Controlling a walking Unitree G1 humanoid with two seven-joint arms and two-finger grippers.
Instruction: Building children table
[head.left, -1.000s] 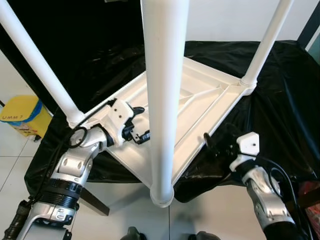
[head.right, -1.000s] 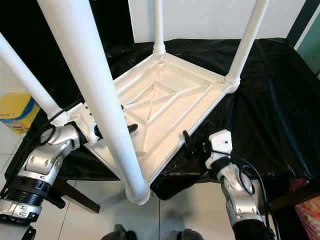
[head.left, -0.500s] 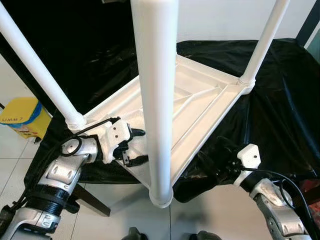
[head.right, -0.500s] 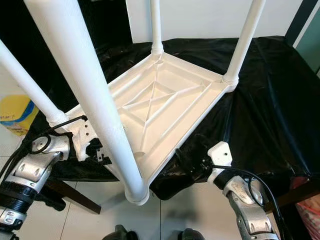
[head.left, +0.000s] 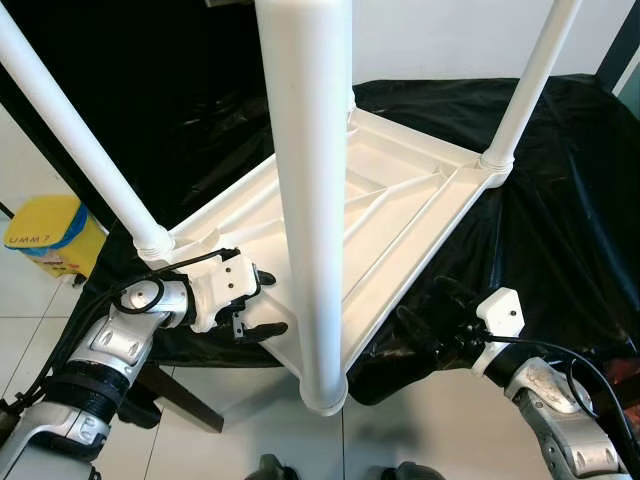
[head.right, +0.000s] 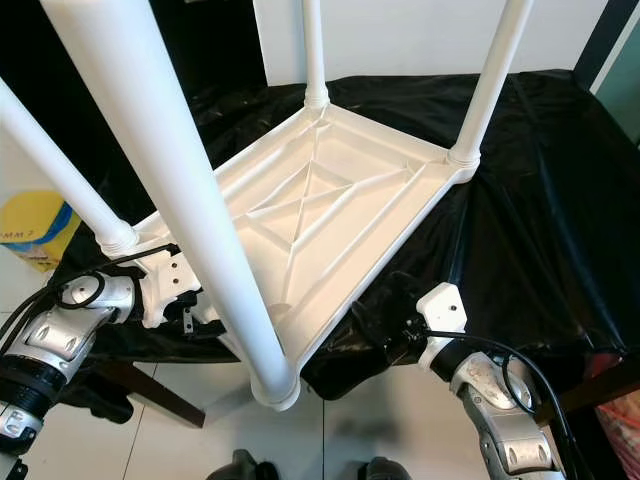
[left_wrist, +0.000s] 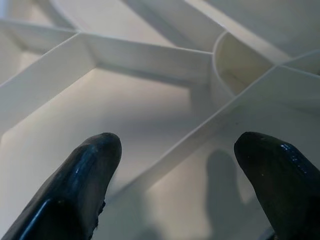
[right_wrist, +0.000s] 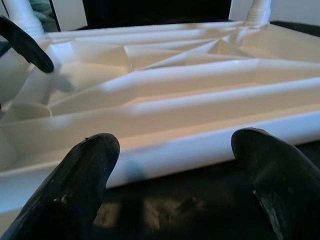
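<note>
A white plastic children's table (head.right: 330, 200) lies upside down on a black-covered surface, with its legs pointing up. The nearest leg (head.left: 310, 200) rises right before my head camera. My left gripper (head.left: 262, 303) is open at the table's near left rim, its fingers over the ribbed underside (left_wrist: 150, 100). In the left wrist view the left gripper (left_wrist: 177, 175) holds nothing. My right gripper (head.left: 420, 315) is open just outside the near right rim (right_wrist: 200, 150), low over the black sheet, apart from the table.
The black plastic sheet (head.left: 560, 230) drapes over the support and hangs down its sides. A yellow bin (head.left: 45, 230) stands on the white tiled floor at the left. A dark support leg (head.left: 180, 395) slants under the near left corner.
Both grippers have drawn back toward me. The left one slid from over the underside to the near left rim; the right one shifted a little beside the near right rim.
</note>
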